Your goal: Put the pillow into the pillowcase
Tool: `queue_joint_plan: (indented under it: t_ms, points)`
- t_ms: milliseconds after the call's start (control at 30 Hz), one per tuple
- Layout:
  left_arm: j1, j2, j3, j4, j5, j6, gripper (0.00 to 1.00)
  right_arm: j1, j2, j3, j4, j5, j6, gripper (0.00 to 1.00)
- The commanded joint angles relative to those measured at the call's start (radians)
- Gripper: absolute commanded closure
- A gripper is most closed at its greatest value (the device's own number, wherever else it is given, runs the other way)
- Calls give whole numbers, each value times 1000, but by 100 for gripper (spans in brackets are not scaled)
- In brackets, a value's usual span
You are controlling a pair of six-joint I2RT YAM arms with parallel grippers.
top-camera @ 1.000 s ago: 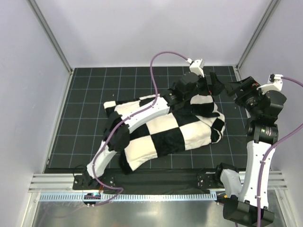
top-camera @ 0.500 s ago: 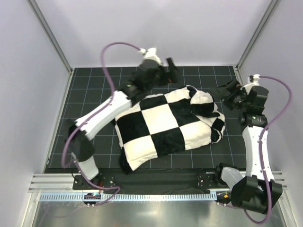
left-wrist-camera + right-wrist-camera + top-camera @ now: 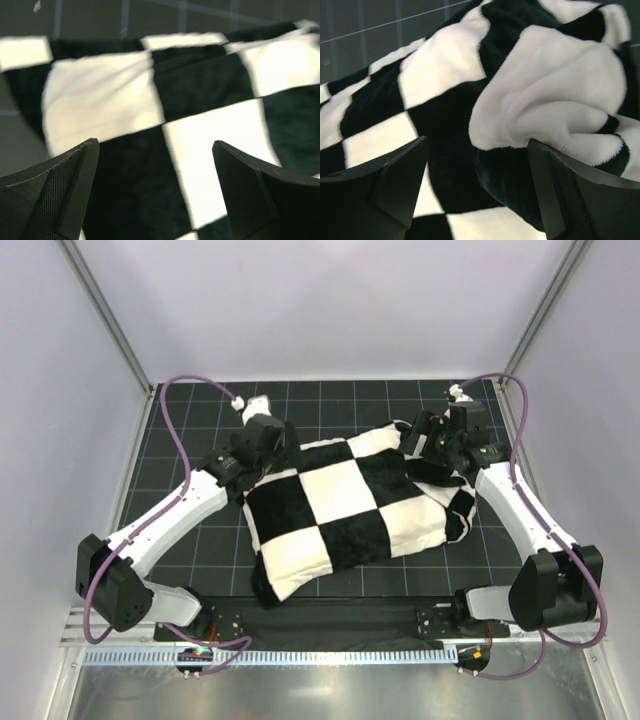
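Note:
The black-and-white checked pillowcase [image 3: 350, 505] lies bulging in the middle of the mat, its right end bunched in folds [image 3: 440, 465]. The pillow is hidden; no cream cushion shows. My left gripper [image 3: 272, 445] is open over the pillowcase's far left corner, its jaws wide apart above checked squares [image 3: 150, 150]. My right gripper [image 3: 420, 435] is open over the bunched far right end, its jaws astride a white plush fold [image 3: 545, 100] and nothing held.
The black gridded mat [image 3: 190, 440] covers the floor. White walls and metal frame posts [image 3: 100, 320] close the sides. A metal rail [image 3: 330, 625] runs along the near edge by the arm bases. Purple cables [image 3: 190, 390] loop above both arms.
My left arm has swung from across the pillowcase to its far left corner and come down. My right arm has come down and leftward to the bunched right end. The pillowcase lies much as before.

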Motion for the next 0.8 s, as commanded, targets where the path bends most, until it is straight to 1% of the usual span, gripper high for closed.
queue_joint_plan:
  t_ms: [0, 33, 133, 167, 233, 267, 300, 333, 367, 400, 433, 467, 500, 533, 567, 600, 667, 700, 733, 767]
  points:
    - [44, -28, -80, -83, -62, -26, 0, 10, 41, 72, -69, 259, -82, 13]
    - [56, -28, -132, -75, -44, -35, 0, 10, 47, 74, -67, 285, -91, 15]
    - [58, -13, -194, -32, -3, -52, 0, 10, 84, 98, -73, 354, -106, 20]
    - [58, 4, -201, -26, 7, -54, 0, 10, 105, 112, -78, 368, -109, 25]
    - [60, 24, -211, 6, 28, -51, 0, 10, 138, 155, -98, 409, -118, 33]
    - [60, 39, -215, 18, 51, -49, 2, 10, 153, 173, -109, 428, -131, 44]
    - [61, 65, -218, 29, 68, -46, 9, 10, 190, 192, -119, 450, -135, 50]
    - [64, 82, -221, 70, 85, -46, 13, 10, 207, 237, -147, 516, -144, 58]
    - [72, 99, -227, 90, 137, -48, 18, 10, 230, 261, -164, 549, -160, 65]
    - [86, 116, -226, 106, 158, -54, 25, 10, 251, 287, -181, 590, -169, 77]
    - [93, 154, -225, 135, 177, -56, 27, 8, 297, 343, -220, 619, -177, 81]
    - [101, 171, -211, 141, 197, -56, 30, 10, 320, 374, -243, 700, -186, 86]
    - [115, 192, -203, 141, 198, -56, 35, 10, 343, 405, -301, 743, -187, 94]
    - [122, 220, -195, 143, 200, -54, 39, 11, 394, 472, -331, 788, -177, 96]
    - [127, 232, -189, 152, 203, -51, 42, 10, 417, 506, -363, 887, -152, 96]
    - [141, 243, -180, 154, 215, -49, 49, 10, 440, 540, -421, 935, -111, 96]
    - [155, 265, -175, 172, 231, -48, 59, -5, 483, 615, -464, 1015, -76, 96]
    - [170, 272, -169, 180, 252, -48, 68, -18, 489, 658, -486, 1008, -56, 96]
    - [178, 286, -165, 190, 261, -48, 74, -44, 491, 673, -489, 982, -51, 96]
    - [193, 292, -159, 195, 266, -48, 83, -56, 483, 683, -481, 918, -49, 96]
